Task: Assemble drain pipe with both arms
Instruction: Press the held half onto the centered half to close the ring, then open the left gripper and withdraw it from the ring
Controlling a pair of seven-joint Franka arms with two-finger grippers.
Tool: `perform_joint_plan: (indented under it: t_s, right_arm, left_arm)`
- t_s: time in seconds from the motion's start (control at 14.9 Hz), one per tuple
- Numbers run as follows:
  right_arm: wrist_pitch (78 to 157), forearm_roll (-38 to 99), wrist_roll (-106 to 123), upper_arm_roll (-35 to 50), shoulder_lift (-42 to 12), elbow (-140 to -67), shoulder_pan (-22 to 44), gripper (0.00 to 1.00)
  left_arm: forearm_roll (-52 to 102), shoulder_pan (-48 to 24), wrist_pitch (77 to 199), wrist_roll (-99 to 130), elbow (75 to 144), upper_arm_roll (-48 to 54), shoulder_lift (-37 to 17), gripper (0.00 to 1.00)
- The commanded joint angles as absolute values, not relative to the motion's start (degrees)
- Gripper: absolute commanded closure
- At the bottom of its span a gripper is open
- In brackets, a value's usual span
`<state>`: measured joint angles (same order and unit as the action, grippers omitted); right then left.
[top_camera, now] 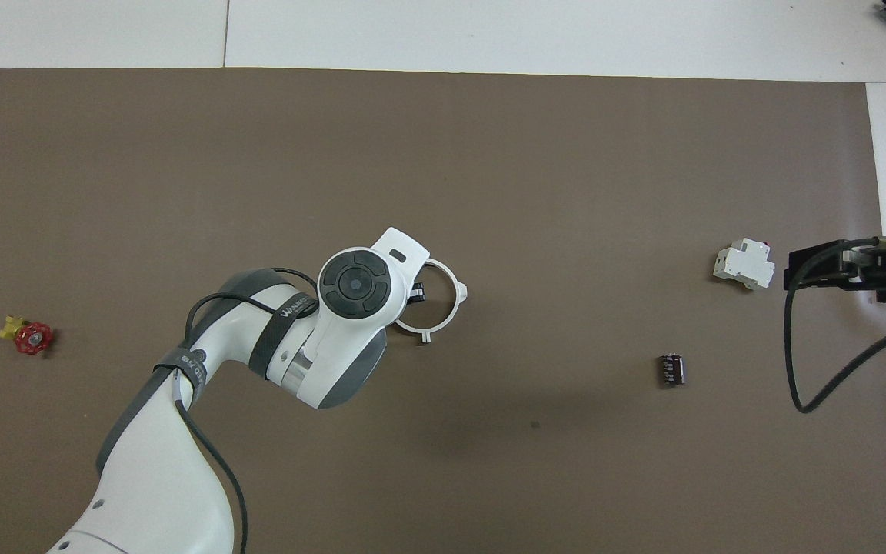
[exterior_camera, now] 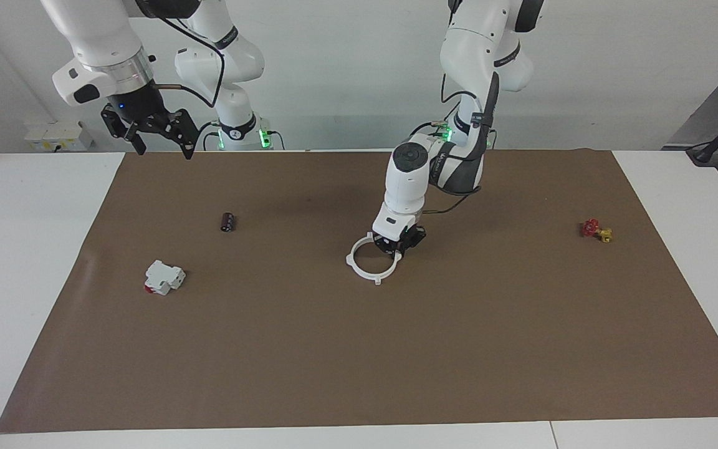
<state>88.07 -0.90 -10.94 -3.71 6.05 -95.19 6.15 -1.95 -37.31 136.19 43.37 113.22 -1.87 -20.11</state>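
From across the table, the drain pipe (exterior_camera: 376, 279), a thin white plastic ring with small nubs, lies flat in the middle of the big brown mat (exterior_camera: 359, 362). The mat covers most of the white table (exterior_camera: 22, 262). The left gripper (exterior_camera: 398, 244) is down at the ring's rim, on the side toward the left arm's end. I cannot tell if it is pinching the rim or just touching it.

The right gripper (exterior_camera: 164, 149) waits high in the air over the right arm's end of the table. It is spread wide and holds nothing.

A small dark metal cylinder (exterior_camera: 228, 222) lies toward the right arm's end, well apart from the ring. A boxy white plastic block with a red part (exterior_camera: 163, 277) lies farther from the robots than the cylinder. A little red and yellow valve (exterior_camera: 596, 230) sits near the left arm's end.

From above, the left arm's round white wrist covers the left part of the ring (top_camera: 461, 293). Only a bit of the left gripper (top_camera: 417, 291) peeks out inside the ring. The right gripper (top_camera: 793, 269) shows just beside the white block (top_camera: 744, 264). The dark cylinder (top_camera: 671, 369) lies nearer to the robots than the block. The valve (top_camera: 28, 336) sits near the mat's (top_camera: 489, 154) edge at the left arm's end.
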Motion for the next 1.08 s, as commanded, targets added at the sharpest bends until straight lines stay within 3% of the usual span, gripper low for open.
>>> perform_joint_plan:
  t_s: [0.0, 0.07, 0.13, 0.27, 0.74, 1.01]
  right_arm:
    - [87.45, 0.26, -9.40, -4.13, 7.12, -95.89, 6.24, 0.00]
    - [87.45, 0.26, -9.40, -4.13, 7.12, -95.89, 6.24, 0.00]
    - [87.45, 0.26, -9.40, -4.13, 7.12, -95.89, 6.24, 0.00]
    - [87.45, 0.26, -9.40, -4.13, 7.12, -95.89, 6.24, 0.00]
    - [87.54, 0.26, -9.40, -4.13, 7.12, -95.89, 6.24, 0.00]
    - [87.54, 0.26, -9.40, -4.13, 7.12, -95.89, 6.24, 0.00]
  left_arm:
    - [-2.90, -38.41, 137.37, 44.12, 114.70, -2.55, -18.90, 0.44]
    - [-2.90, -38.41, 137.29, 44.12, 114.61, -2.55, -18.90, 0.19]
    - [-2.90, -38.41, 137.29, 44.03, 114.52, -2.64, -18.72, 0.08]
    - [-2.90, -38.15, 136.94, 43.86, 114.43, -2.64, -17.50, 0.00]
    - [-2.90, -32.44, 128.33, 30.97, 115.66, -2.55, -8.54, 0.00]
    - [-2.64, -26.03, 127.10, 18.83, 120.14, -2.55, -2.47, 0.00]
